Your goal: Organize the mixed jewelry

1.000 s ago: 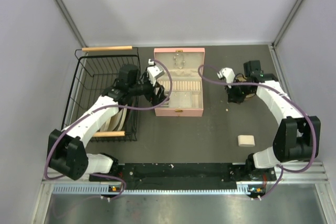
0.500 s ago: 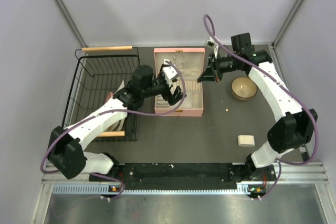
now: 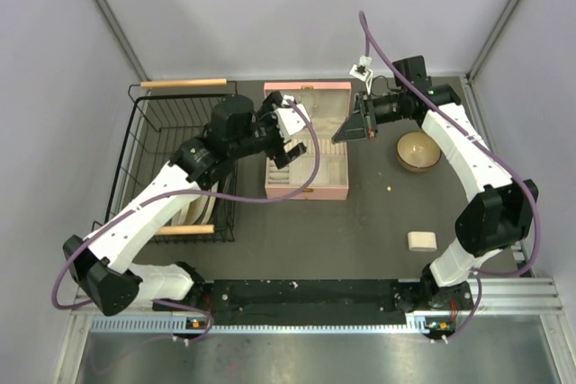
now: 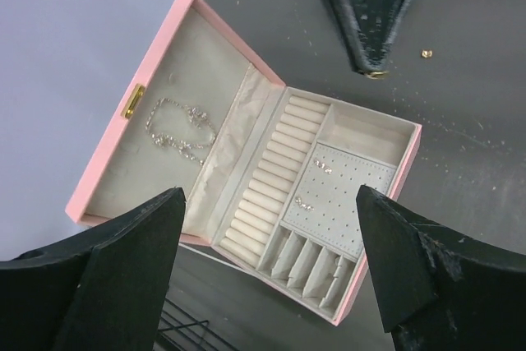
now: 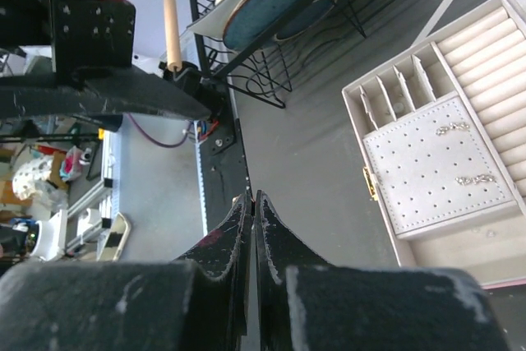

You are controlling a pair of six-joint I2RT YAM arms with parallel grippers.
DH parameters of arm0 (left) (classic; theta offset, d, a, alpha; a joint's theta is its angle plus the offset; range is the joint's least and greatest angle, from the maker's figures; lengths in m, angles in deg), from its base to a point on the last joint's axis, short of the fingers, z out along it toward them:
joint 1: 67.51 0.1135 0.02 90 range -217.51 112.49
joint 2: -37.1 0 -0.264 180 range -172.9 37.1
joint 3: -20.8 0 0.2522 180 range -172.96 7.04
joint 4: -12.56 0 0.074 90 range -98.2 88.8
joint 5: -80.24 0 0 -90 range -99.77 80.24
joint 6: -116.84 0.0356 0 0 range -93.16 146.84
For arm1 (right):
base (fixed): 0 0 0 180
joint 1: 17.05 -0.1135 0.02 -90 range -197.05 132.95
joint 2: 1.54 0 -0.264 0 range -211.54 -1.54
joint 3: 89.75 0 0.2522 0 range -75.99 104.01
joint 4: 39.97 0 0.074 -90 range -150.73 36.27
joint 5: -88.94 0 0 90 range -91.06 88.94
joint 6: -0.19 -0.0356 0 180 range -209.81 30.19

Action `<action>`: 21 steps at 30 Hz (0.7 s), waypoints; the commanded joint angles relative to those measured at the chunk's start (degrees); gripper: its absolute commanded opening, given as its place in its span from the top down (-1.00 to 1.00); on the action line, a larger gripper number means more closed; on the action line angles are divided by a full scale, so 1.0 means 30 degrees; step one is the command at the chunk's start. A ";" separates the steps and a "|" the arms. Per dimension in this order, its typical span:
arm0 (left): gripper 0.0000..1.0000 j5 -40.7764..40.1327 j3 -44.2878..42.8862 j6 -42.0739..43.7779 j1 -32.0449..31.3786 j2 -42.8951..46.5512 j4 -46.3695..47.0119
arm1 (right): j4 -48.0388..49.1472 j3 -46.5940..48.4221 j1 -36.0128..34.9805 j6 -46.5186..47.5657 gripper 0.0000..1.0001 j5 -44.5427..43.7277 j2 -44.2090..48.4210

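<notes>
The pink jewelry box [image 3: 306, 143] lies open mid-table. In the left wrist view a thin silvery chain [image 4: 177, 129] lies in its lid, and small earrings [image 4: 316, 168] sit on the dotted pad. My left gripper [image 3: 284, 135] hangs open and empty above the box's left side, with the box seen between its jaws [image 4: 269, 192]. My right gripper [image 3: 339, 134] hovers over the box's right edge. It is shut [image 5: 253, 196], with a tiny gold piece [image 4: 375, 74] pinched at its tips.
A round wooden bowl [image 3: 418, 151] stands right of the box. A tiny pale bead [image 3: 389, 189] lies on the dark mat [image 3: 360, 222]. A cream block [image 3: 421, 241] lies near the front right. A black wire basket [image 3: 180, 159] holding plates stands at the left.
My right gripper has left the bowl and moved up and left, to the box's right edge. My left arm has risen and pulled back a little above the box's left side.
</notes>
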 commanded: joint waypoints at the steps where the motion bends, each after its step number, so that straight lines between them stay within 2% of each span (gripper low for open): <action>1: -0.80 0.0441 0.0624 0.2542 -0.0971 0.0920 0.0887 | 0.1303 0.1160 -0.0032 -0.1506 1.00 0.1098 0.0272; 7: -0.75 0.0764 0.4173 0.3040 -0.2056 0.1655 0.6861 | 0.2269 0.1219 -0.0032 -0.3293 0.99 0.0658 0.0389; 14: -0.54 -0.0086 0.5142 0.2804 -0.2699 0.0953 1.1813 | 0.3264 0.0663 -0.0032 -0.4671 0.98 0.0716 0.0448; 20: -0.36 0.0410 0.5378 0.3100 -0.3024 0.0367 1.3228 | 0.4230 -0.0098 -0.0032 -0.5551 0.98 0.0570 0.0798; 21: -0.28 0.0527 0.5291 0.3099 -0.3024 0.0308 1.3230 | 0.4436 -0.0187 -0.0032 -0.5726 0.98 0.0570 0.0857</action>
